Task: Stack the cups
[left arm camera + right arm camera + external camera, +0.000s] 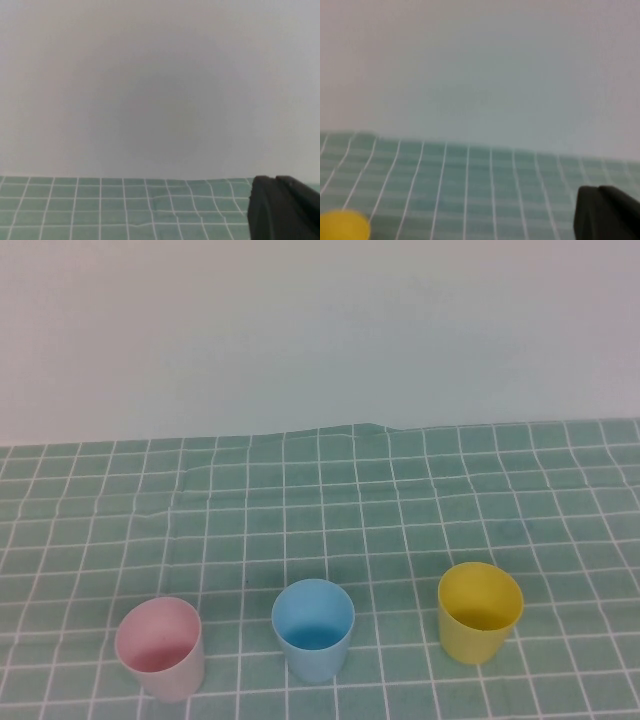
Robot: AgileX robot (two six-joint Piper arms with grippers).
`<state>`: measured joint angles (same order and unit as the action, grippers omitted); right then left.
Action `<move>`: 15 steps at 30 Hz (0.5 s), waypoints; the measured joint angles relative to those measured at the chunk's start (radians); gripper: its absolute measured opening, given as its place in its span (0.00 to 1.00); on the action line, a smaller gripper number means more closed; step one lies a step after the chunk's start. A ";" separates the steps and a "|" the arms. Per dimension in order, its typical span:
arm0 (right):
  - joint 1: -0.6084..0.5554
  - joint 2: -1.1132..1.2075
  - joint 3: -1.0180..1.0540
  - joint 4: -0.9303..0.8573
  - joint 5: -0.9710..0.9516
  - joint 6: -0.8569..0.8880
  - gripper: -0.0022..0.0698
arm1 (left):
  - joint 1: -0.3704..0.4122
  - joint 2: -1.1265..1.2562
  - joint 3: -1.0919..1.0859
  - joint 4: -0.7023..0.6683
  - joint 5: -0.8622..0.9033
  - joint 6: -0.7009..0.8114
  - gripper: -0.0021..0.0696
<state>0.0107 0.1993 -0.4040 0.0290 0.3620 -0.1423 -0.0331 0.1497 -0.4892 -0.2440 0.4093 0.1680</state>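
Three cups stand upright in a row near the front edge of the table in the high view: the pale pink cup [160,647] on the left, the light blue cup [313,628] in the middle, the yellow cup [479,611] on the right. They are apart, none inside another. Neither arm shows in the high view. My left gripper [274,179] shows only as dark fingertips pressed together over the cloth, with no cup in its view. My right gripper [597,189] looks the same, empty, with the yellow cup [342,225] off to one side of it.
A green cloth with a white grid [400,510] covers the table and has a few creases at the back. A plain pale wall [320,330] rises behind it.
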 joint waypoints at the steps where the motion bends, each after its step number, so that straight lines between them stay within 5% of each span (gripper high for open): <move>1: 0.000 0.029 -0.033 0.007 0.050 -0.002 0.03 | 0.000 0.008 -0.002 0.008 -0.002 0.002 0.03; 6: 0.000 0.182 -0.199 0.068 0.325 -0.038 0.03 | 0.000 0.070 0.032 -0.009 -0.036 -0.051 0.03; 15: 0.000 0.229 -0.230 0.087 0.417 -0.082 0.03 | 0.000 0.479 -0.229 -0.044 0.389 -0.032 0.04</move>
<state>0.0107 0.4284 -0.6336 0.1156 0.7787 -0.2242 -0.0331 0.6284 -0.7187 -0.2882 0.7980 0.1357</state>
